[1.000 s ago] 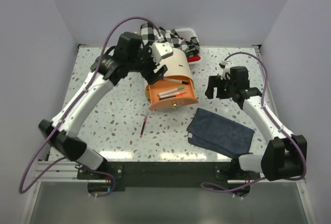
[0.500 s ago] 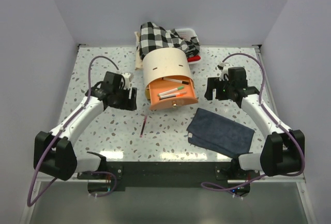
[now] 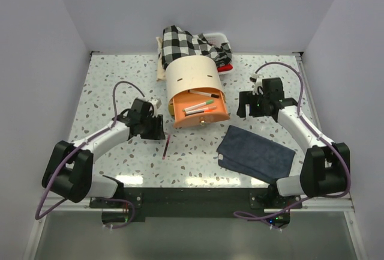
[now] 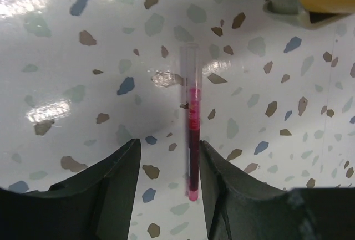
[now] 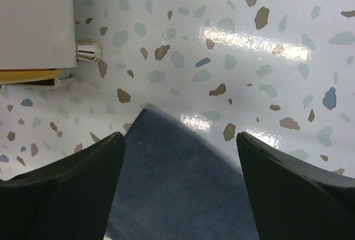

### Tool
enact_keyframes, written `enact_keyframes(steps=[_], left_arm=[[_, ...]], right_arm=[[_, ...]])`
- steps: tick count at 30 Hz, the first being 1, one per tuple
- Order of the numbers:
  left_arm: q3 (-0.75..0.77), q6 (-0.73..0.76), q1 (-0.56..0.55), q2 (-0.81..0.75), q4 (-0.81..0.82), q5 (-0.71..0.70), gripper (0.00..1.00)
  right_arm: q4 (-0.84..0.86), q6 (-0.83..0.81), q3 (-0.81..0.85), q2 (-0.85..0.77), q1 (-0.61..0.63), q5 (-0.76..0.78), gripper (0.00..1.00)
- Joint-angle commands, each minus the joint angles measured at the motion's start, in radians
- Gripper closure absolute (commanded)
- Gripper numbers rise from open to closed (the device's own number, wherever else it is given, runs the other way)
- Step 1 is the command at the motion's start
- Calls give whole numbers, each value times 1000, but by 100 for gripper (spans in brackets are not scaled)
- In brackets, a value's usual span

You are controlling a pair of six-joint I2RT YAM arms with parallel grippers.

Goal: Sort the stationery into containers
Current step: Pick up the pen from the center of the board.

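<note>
- The left hand (image 3: pixel 155 131) hangs low over the speckled counter (image 3: pixel 120 80). In its wrist view the two dark fingers (image 4: pixel 111 182) stand partly spread and pinch nothing. From above the fingertips themselves are hard to make out.
- The dark red pen (image 4: pixel 190 140) lies flat on the counter. Its lower end reaches into the gap between those fingers, close beside the right-side one. I cannot tell if it touches. From above it is only a thin dark line (image 3: pixel 165 148).
- The cream drum cabinet (image 3: pixel 189 74) stands at mid-counter with one orange drawer (image 3: pixel 201 116) pulled out toward the arms. Thin pens (image 3: pixel 201 105) lie in the drawer, and their colours are too small to sort fully. Its brass knob (image 5: pixel 86 50) shows clearly from above. Any other drawers are hidden from above.
- The checked fabric (image 3: pixel 189 41) is heaped behind the cabinet and covers most of a white tray (image 3: pixel 219 35).
- A dark blue cloth (image 3: pixel 255 155) lies flat, to the right of the drawer and nearer the arms.
- The right hand (image 3: pixel 243 104) hovers with its fingers (image 5: pixel 83 168) spread wide and empty just behind a corner of the cloth (image 5: pixel 177 179).
</note>
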Motion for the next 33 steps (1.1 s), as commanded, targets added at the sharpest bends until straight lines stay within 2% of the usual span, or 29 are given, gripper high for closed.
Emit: enact_keyframes(steps=[1,7,14,18,26,33], left_arm=[[-26,-33,-48,6,86,29,50],[-49,-23,-114,36,53,-52,50],[-49,-36,-131,96,31,-103,53],[-62,-58,-131,133,25,-123,60],[-52,-90,-126,172,-13,-175,64],[-78,-105,-57,149,-78,-241,65]], right_arm=[[29,-12,55,27,-5,-1,14],[38,-9,54,34,-4,-10,14],[44,-10,22,5,-5,-3,14],[44,-7,8,-6,-7,-1,14],[44,-9,3,-9,-6,3,14],[44,-9,20,7,-6,3,14]])
